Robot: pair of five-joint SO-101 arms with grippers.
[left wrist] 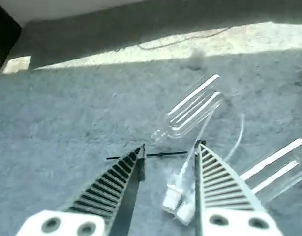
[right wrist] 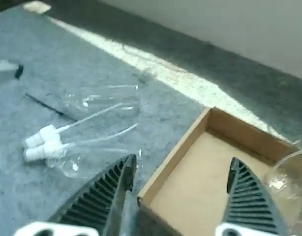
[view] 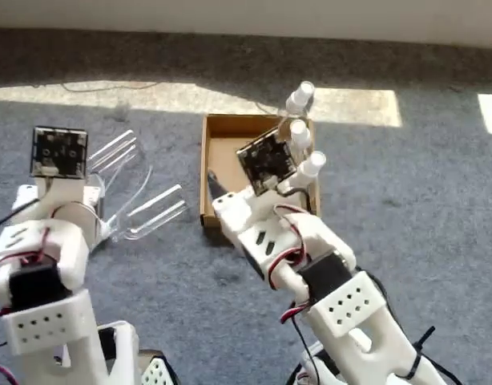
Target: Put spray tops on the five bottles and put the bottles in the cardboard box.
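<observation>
My left gripper (left wrist: 170, 146) hangs low over the grey carpet (view: 406, 208) with its jaws apart and nothing between them. My right gripper (right wrist: 183, 160) is also spread and empty, above the near wall of the cardboard box (right wrist: 210, 182).

The box lies open on the carpet between my two arms. Three capped bottles (view: 299, 133) stand in a row along one side of it, inside it as far as I can judge. Two bare bottles (left wrist: 190, 110) lie on their sides on the carpet beside the box, in front of my left gripper. Two loose spray tops (left wrist: 173, 201) with their thin tubes lie just below my left jaws.

I judge three bottles finished and the fourth and fifth still to do. The next move asks me to lower the left jaws around one white top and to close on its head, not on the thin tube. My right gripper should then hold a bare bottle steady.
</observation>
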